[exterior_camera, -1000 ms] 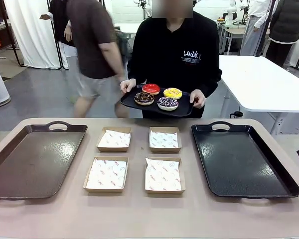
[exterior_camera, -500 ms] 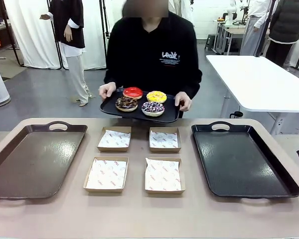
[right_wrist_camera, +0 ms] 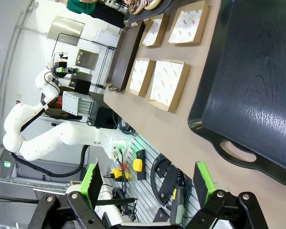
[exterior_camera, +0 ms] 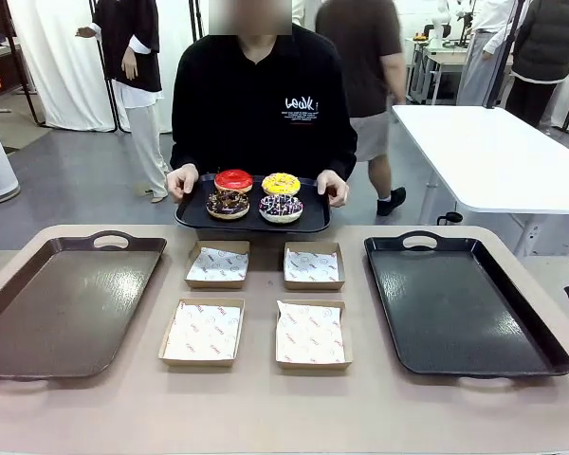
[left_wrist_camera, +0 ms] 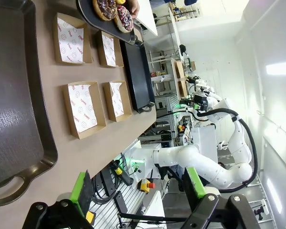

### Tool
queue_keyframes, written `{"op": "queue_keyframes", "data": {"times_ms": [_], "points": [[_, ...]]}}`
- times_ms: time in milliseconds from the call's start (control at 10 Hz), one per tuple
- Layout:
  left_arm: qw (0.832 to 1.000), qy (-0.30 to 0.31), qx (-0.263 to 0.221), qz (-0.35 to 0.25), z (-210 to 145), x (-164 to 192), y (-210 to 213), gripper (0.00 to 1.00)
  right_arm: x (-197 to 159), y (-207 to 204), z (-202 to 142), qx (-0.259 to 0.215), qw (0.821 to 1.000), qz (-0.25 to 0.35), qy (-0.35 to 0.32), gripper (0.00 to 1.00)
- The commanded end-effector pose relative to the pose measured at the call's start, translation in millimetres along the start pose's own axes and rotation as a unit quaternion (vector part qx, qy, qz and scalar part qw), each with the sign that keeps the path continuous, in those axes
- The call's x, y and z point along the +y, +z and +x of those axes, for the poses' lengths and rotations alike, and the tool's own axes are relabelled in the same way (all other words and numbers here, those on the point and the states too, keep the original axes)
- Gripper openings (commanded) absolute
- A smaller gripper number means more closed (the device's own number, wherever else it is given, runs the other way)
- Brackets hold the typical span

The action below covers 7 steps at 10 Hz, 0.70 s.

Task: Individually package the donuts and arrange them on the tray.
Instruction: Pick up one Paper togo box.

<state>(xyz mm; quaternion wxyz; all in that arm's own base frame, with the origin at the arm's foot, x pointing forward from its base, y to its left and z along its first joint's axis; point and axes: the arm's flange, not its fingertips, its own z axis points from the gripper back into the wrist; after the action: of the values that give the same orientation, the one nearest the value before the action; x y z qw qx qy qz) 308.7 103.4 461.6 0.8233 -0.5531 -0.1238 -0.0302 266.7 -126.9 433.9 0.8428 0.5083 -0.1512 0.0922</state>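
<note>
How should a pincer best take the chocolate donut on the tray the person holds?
Probably from above, pinching the ring's near side between hole and outer rim. The chocolate donut lies flat, glaze up, at the near left of the held tray, with the red donut close behind and the sprinkled donut close beside it.

Front view: the brown tray (exterior_camera: 66,303) runs off the left edge and the white table (exterior_camera: 493,152) off the right. The person's hands (exterior_camera: 333,187) grip the serving tray's side edges, fingers visible; the tray also covers the person's waist. A passer-by (exterior_camera: 365,57) stands partly hidden behind the person. Print on the box liners (exterior_camera: 204,332) is too small to read. Left wrist view: the top edge cuts the donuts (left_wrist_camera: 105,7). Right wrist view: the donuts are slivers at the top edge, glazes unclear, and the black tray (right_wrist_camera: 257,95) runs off the right edge
</note>
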Motion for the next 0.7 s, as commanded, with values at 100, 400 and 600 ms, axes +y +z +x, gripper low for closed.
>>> {"op": "queue_keyframes", "data": {"times_ms": [100,400,600], "points": [[1.000,-0.009,-0.007,-0.012,2.3,-0.7,1.0,1.00,-1.4,0.4,2.9,-0.009,1.000,0.012,0.008,1.00],[1.000,-0.009,-0.007,-0.012,2.3,-0.7,1.0,1.00,-1.4,0.4,2.9,-0.009,1.000,0.012,0.008,1.00],[1.000,-0.009,-0.007,-0.012,2.3,-0.7,1.0,1.00,-1.4,0.4,2.9,-0.009,1.000,0.012,0.008,1.00]]}}
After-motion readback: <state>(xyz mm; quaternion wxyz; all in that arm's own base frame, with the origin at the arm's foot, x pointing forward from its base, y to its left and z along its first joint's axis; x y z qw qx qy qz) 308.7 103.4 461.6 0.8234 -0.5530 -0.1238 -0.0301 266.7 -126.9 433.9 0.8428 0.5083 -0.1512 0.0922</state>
